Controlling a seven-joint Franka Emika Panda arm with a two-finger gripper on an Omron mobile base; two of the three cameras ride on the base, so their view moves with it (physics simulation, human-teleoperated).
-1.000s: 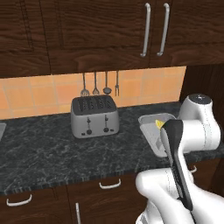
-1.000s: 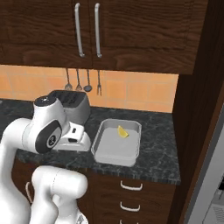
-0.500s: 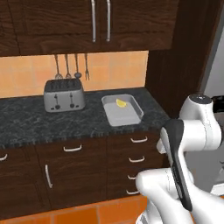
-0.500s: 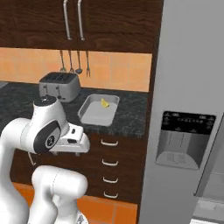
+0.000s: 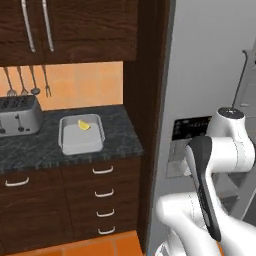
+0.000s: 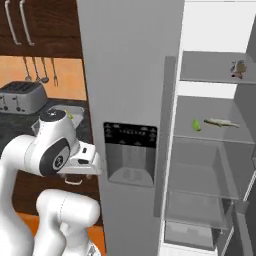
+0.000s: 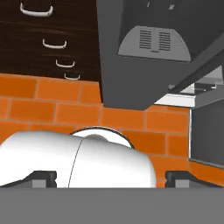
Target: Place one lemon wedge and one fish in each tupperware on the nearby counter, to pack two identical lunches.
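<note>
Speckled counter beside open fridge — orange-tiled floor

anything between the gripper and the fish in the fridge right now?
Yes. The fish lies on a shelf in the open fridge, beside a green wedge. The open gripper points down at the orange floor, and the fridge's closed grey door stands between the arm and that shelf.

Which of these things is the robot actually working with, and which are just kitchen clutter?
Part of the job:
tupperware on the counter, with a lemon wedge in it
fish on a fridge shelf
green wedge beside the fish

Just lying about:
toaster
hanging utensils
brown item on the top shelf
</note>
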